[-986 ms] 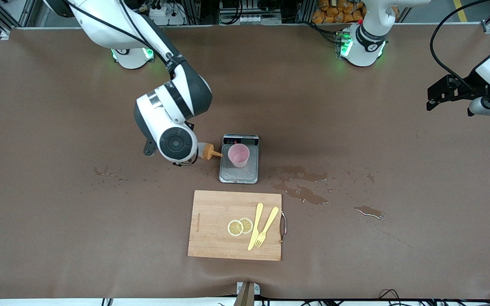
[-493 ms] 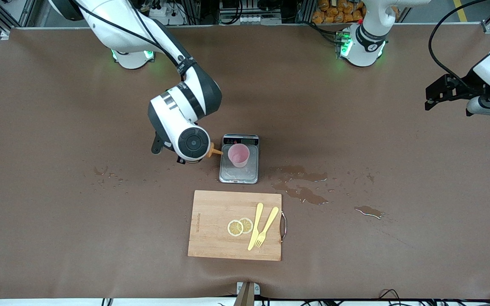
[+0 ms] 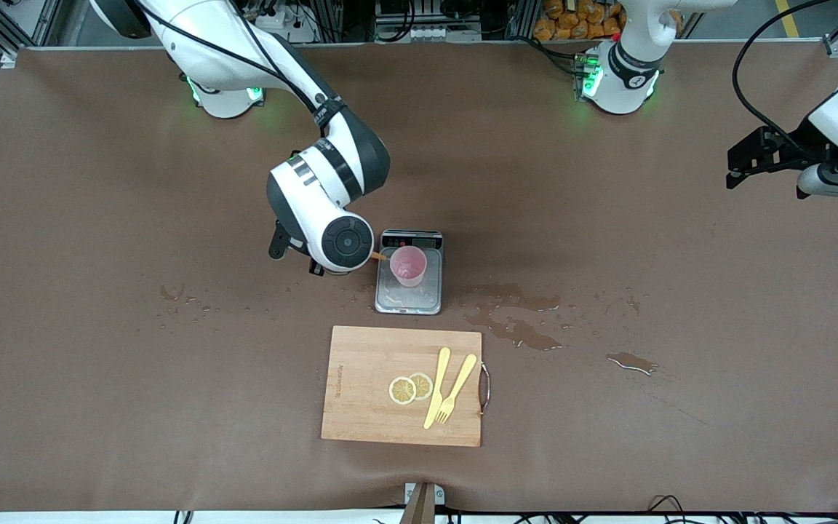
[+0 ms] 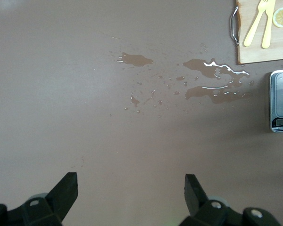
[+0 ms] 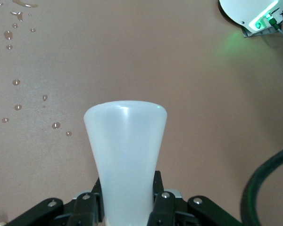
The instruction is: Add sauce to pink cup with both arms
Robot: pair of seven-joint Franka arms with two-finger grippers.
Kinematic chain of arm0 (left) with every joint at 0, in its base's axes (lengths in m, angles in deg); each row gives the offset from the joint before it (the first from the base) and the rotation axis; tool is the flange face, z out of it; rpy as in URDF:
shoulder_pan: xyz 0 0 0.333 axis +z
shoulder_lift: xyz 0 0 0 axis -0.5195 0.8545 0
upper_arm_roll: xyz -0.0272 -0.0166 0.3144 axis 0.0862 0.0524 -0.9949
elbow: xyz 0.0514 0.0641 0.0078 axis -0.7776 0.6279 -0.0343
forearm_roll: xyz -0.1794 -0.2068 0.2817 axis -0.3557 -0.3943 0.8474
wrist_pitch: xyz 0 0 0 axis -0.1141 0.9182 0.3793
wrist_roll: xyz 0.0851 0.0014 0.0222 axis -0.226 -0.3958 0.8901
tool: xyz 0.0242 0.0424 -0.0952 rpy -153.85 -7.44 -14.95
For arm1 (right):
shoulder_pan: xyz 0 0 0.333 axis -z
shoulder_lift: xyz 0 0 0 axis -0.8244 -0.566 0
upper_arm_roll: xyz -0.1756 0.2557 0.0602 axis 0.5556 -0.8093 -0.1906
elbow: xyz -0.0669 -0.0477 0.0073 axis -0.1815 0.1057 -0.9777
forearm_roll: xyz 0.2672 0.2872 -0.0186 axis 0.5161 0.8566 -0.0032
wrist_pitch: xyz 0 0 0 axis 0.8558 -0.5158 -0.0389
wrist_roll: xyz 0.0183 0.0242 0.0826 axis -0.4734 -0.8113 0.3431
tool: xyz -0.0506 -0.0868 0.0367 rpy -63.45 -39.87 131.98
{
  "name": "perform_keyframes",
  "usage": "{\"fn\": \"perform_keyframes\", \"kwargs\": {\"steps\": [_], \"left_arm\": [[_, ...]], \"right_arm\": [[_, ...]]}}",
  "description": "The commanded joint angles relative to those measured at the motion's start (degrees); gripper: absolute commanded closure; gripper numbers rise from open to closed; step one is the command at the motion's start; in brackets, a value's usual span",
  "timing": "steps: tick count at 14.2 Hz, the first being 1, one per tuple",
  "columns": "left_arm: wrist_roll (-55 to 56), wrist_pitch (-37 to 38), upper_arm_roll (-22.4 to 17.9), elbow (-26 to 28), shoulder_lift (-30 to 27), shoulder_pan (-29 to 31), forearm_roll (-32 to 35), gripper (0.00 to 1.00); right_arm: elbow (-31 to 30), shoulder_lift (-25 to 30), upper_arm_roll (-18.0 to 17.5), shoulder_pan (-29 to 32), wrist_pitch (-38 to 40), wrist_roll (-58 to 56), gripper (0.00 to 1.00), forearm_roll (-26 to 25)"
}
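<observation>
The pink cup [image 3: 408, 265] stands upright on a small grey scale [image 3: 409, 299] in the middle of the table. My right gripper [image 5: 127, 188] is shut on the sauce [image 5: 126, 150], a translucent white squeeze bottle held lying sideways beside the scale. In the front view the right wrist covers the bottle, and only its orange nozzle tip [image 3: 378, 255] shows, right at the cup's rim. My left gripper [image 3: 732, 169] waits open over the left arm's end of the table, with nothing between its fingers [image 4: 68, 182].
A wooden cutting board [image 3: 361, 393] lies nearer the front camera than the scale, with two lemon slices [image 3: 410, 388], a yellow knife and a fork [image 3: 455, 389] on it. Wet puddles [image 3: 517, 329] spread beside the scale toward the left arm's end, droplets [image 3: 172, 295] toward the right arm's.
My right arm has carried the bottle toward the cup; the nozzle tip now reaches its rim and the wrist hides more of the bottle. The left arm has hardly moved.
</observation>
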Motion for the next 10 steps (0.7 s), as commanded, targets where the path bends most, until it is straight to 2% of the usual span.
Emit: {"fn": "perform_keyframes", "kwargs": {"steps": [1,4,5,10], "left_arm": [[0.4,-0.2,0.2,0.2,-0.8,0.1,-0.5,0.0],[0.4,-0.2,0.5,0.1,-0.8,0.2,-0.5,0.0],[0.4,-0.2,0.5,0.2,-0.8,0.2,-0.5,0.0],[0.4,-0.2,0.6,0.2,-0.8,0.2,-0.5,0.0]], "right_arm": [[1.1,0.0,0.4,-0.7,1.3,1.1,0.67,-1.1],[1.1,0.3,0.3,0.2,1.1,0.6,0.66,-0.7],[1.3,0.5,0.1,1.2,0.9,0.3,0.6,0.0],[3.1,0.8,-0.2,3.0,0.3,-1.4,0.6,0.8]]}}
